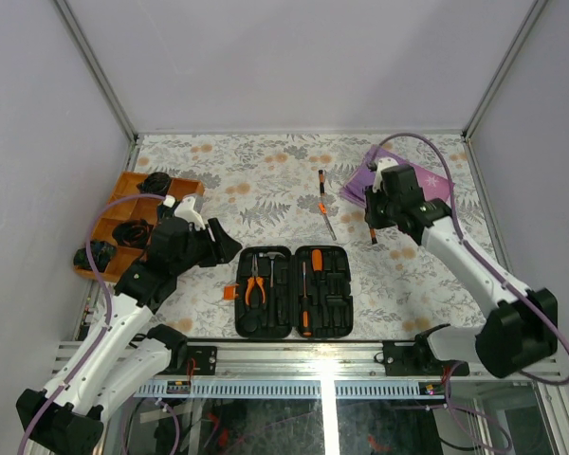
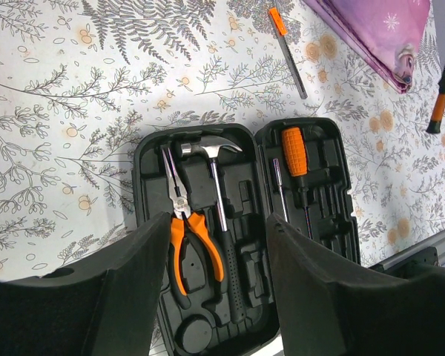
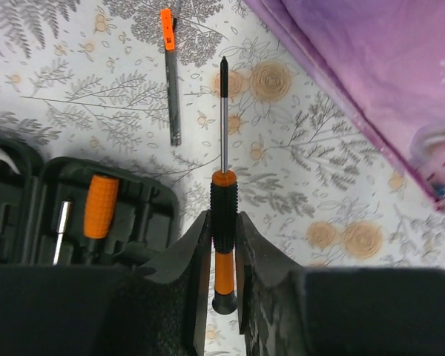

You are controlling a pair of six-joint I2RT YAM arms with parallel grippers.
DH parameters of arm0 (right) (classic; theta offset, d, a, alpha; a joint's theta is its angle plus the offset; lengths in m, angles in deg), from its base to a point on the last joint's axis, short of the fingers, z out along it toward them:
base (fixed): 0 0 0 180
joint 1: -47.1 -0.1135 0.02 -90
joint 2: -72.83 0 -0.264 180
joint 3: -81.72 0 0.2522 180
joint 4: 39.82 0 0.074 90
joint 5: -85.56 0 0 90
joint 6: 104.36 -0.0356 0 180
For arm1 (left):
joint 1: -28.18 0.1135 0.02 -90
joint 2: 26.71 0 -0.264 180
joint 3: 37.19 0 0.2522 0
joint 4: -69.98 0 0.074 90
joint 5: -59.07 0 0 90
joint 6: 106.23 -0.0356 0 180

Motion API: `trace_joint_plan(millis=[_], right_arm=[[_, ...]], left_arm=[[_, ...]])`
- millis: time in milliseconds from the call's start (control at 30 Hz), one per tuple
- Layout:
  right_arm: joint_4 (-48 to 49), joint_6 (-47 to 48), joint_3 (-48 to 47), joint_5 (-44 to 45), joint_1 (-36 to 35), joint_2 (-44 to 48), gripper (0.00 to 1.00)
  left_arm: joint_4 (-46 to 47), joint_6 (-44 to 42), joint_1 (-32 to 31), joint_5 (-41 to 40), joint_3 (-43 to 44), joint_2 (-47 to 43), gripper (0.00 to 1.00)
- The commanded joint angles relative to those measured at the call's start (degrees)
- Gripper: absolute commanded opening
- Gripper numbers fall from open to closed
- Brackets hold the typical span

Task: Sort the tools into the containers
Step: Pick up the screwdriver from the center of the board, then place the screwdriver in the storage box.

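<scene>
The black tool case point(image 1: 334, 303) lies open at the near middle of the table. In it lie orange-handled pliers point(image 2: 185, 222), a hammer point(image 2: 215, 178) and an orange-handled screwdriver point(image 2: 294, 150). My left gripper point(image 2: 219, 245) is open and empty, above the table by the case's back left corner. My right gripper point(image 3: 223, 222) is shut on a slim black-and-orange screwdriver point(image 3: 223, 200), held above the table right of the case, its tip pointing away. It also shows in the top view point(image 1: 373, 227). A thin loose tool with an orange end point(image 1: 324, 204) lies on the table behind the case.
An orange divided tray point(image 1: 123, 190) with black coiled lumps stands at the left. A purple cloth bag point(image 1: 403, 175) lies at the back right. A metal rail point(image 1: 322, 355) runs along the near edge.
</scene>
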Motion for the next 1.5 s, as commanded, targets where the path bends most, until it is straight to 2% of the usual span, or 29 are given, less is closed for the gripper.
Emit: trace_joint_plan(millis=[0,233,500,933,1267,1467], right_arm=[[9.2,-10.6,6.7,-0.5,-1.1,9.5,0.00],[9.6,-19.6,13.5,4.5,-7.7,19.4,0.00],[8.8,-34.0,20.5,9.1,-16.4,24.9,0.00],[7.4,-46.1,25.1,14.0,-30.3,21.1,0.00],[7.2,-50.8,27.2,15.0,-35.9,17.2,0.00],[5.1,-53.9,29.8,16.9,-38.4,17.9,0.00]], left_arm=[[2.9,0.9,-0.3,0.3,-0.3,0.1,0.54],[2.1,1.3,-0.4,0.5,0.2,1.7,0.54],[1.9,1.7,-0.4,0.6,0.1,1.4,0.55],[1.1,1.4,-0.5,2.0,0.5,2.1,0.55],[1.0,1.2,-0.6,1.3,0.6,2.6,0.56],[1.1,1.1,-0.7,1.5,0.7,3.4,0.56]])
